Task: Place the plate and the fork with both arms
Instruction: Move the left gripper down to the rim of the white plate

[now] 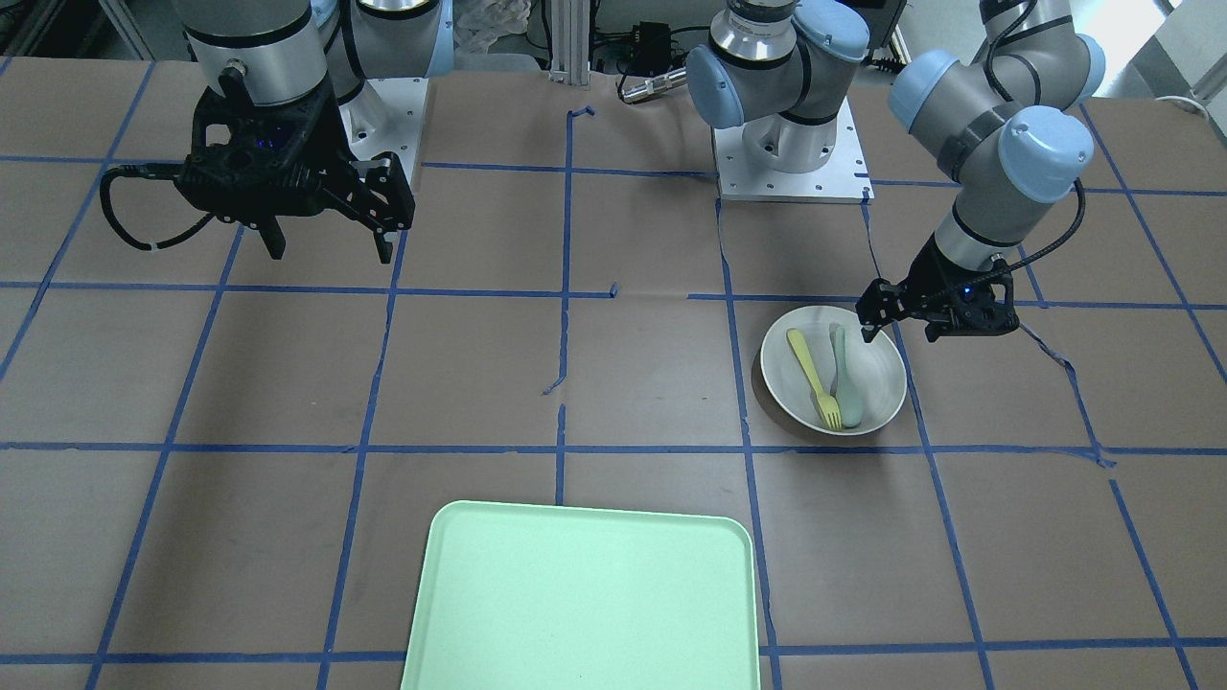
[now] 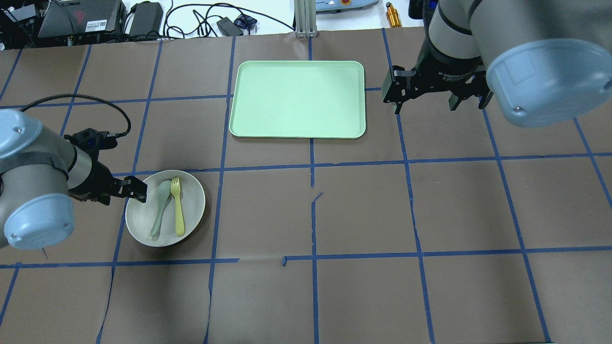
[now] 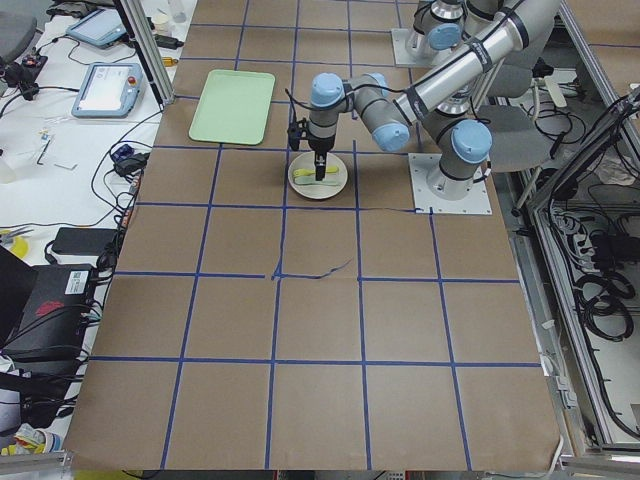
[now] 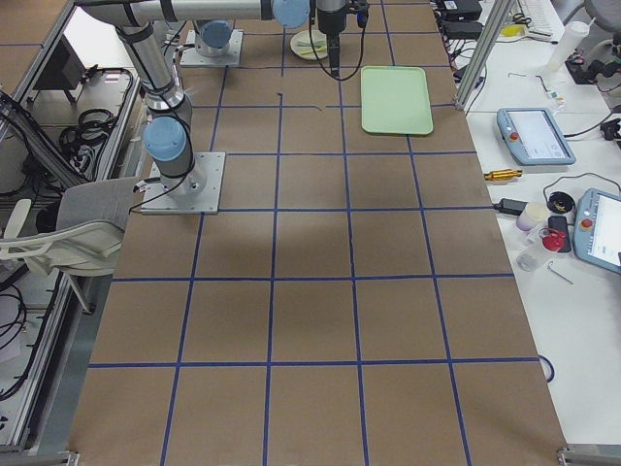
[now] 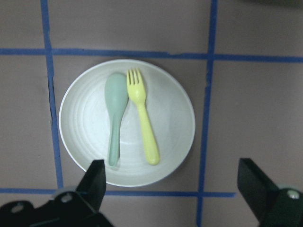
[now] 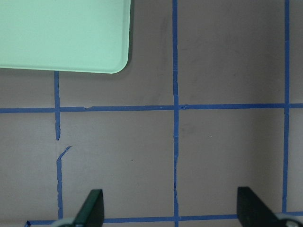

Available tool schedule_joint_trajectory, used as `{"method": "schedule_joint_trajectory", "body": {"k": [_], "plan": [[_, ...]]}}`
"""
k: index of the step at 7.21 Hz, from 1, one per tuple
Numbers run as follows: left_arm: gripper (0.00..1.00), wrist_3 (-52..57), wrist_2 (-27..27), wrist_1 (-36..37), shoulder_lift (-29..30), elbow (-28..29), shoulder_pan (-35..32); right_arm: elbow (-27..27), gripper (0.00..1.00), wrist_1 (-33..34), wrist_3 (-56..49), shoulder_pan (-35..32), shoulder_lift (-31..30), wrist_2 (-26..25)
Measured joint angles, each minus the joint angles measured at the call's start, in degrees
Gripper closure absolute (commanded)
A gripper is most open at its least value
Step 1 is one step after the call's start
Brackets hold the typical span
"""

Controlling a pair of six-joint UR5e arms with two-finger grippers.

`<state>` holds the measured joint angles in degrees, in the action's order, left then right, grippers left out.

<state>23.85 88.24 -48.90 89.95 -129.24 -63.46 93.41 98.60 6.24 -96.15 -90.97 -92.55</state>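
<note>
Readable text is sparse. The black collar [image 2: 452, 75] above the right gripper [image 2: 424, 102] carries white print starting "2F Adaptive"; the rest is too small. A dark laptop [image 2: 79, 21] past the table's far edge has a white sticker with a code block, not legible. The plate [image 2: 193, 205] sits on the brown-paper table [image 2: 363, 210] on the robot's left side, next to a crossing of the blue tape grid [image 2: 311, 165]. The fork [image 2: 178, 205] lies in the plate with its tines pointing away from the robot. The spoon [image 2: 160, 210] lies just beside it on the outer side, the two heads close together and the handles spreading slightly apart. The left gripper [image 1: 899, 331] points down at the plate's robot-side edge, jaws apart with nothing between them. One fingertip is over the rim; it is well above it, not touching. The right gripper hangs high over bare table just beside the tray [image 2: 296, 98], jaws wide apart and holding nothing. The tray is at the table's far centre, well apart from the plate. Cables and power bricks [image 2: 143, 12] lie beyond the table edge.
</note>
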Motion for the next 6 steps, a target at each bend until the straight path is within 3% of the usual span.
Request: {"method": "schedule_joint_trajectory", "body": {"k": [1, 2, 3, 6], "plan": [[0.34, 1.22, -0.06, 3.68, 1.39, -2.46, 2.25, 0.03, 0.0, -0.02, -0.02, 0.0, 0.0, 0.0], [0.5, 1.72, -0.07, 6.06, 2.57, -3.99, 3.39, 0.05, 0.0, -0.02, -0.03, 0.0, 0.0, 0.0], [0.55, 1.88, -0.08, 7.38, 3.71, -4.74, 3.87, 0.07, 0.0, -0.03, -0.02, 0.0, 0.02, 0.0], [0.97, 1.54, -0.13, 8.75, 5.83, -5.08, 4.12, 0.03, 0.0, -0.05, -0.02, -0.07, 0.08, 0.0]]}}
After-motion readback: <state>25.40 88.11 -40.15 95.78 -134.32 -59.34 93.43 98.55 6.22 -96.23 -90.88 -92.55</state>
